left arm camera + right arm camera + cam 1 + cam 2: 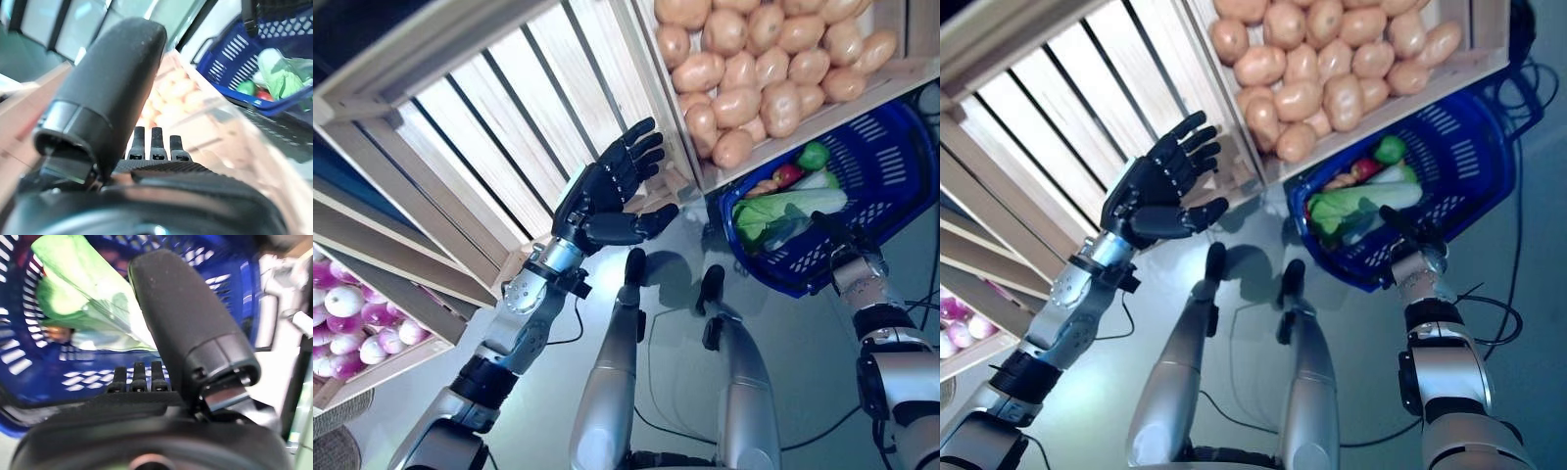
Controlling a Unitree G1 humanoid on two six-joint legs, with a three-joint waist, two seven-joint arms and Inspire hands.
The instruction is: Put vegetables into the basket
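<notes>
Wooden crate holds potatoes; neighbouring slatted crate bare.

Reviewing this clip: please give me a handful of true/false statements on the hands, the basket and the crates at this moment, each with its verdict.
1. The robot's left hand is open and holds nothing. True.
2. The blue plastic basket is empty. False: it already holds a pale green leafy cabbage, a round green vegetable and a small red one.
3. The wooden crate of brown potatoes sits next to the basket. True.
4. The left hand is over the basket. False: it is raised in front of the empty slatted wooden crate, apart from the basket.
5. The right hand is at the basket's rim. True; its fingers do not grip the rim.
</notes>
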